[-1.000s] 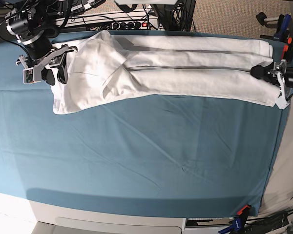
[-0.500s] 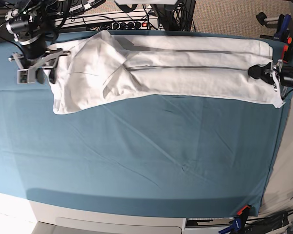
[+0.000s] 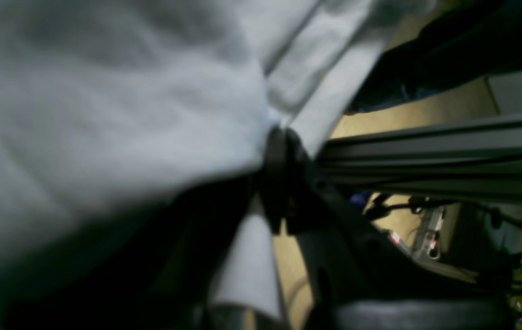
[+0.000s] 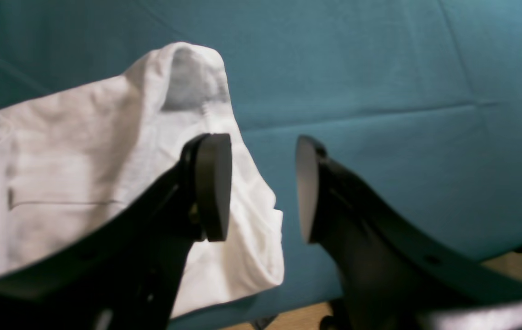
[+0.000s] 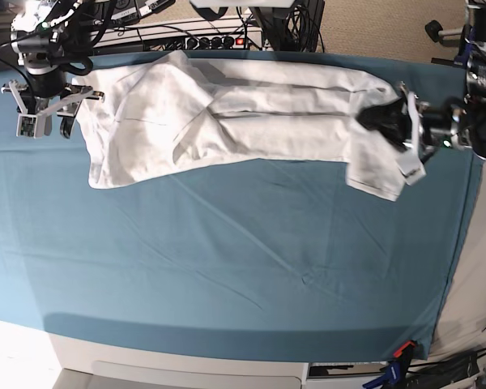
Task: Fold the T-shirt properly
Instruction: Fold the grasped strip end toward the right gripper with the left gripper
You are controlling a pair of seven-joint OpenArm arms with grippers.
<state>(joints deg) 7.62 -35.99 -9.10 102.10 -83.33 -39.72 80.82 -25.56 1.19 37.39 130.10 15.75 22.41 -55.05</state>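
Note:
The white T-shirt [image 5: 251,113] lies as a long folded band along the far side of the teal sheet [image 5: 243,259]. My left gripper [image 5: 379,116] is shut on its right end, which is raised and drawn inward, with a flap hanging below. Close up, the jaws of the left gripper [image 3: 281,137] pinch white T-shirt fabric [image 3: 105,114]. My right gripper [image 5: 53,127] stands open just left of the shirt's left end. In the right wrist view the right gripper [image 4: 263,188] is open with nothing between its pads, and a T-shirt corner [image 4: 82,183] lies beside the left finger.
A power strip and cables [image 5: 219,36] run behind the table's far edge. A clamp [image 5: 401,350] holds the sheet at the front right corner. A dark frame rail [image 3: 426,156] passes close to the left gripper.
The left gripper shut on the shirt's right end and carried it leftward, lifting it off the sheet. The right gripper drew back to the left, off the shirt.

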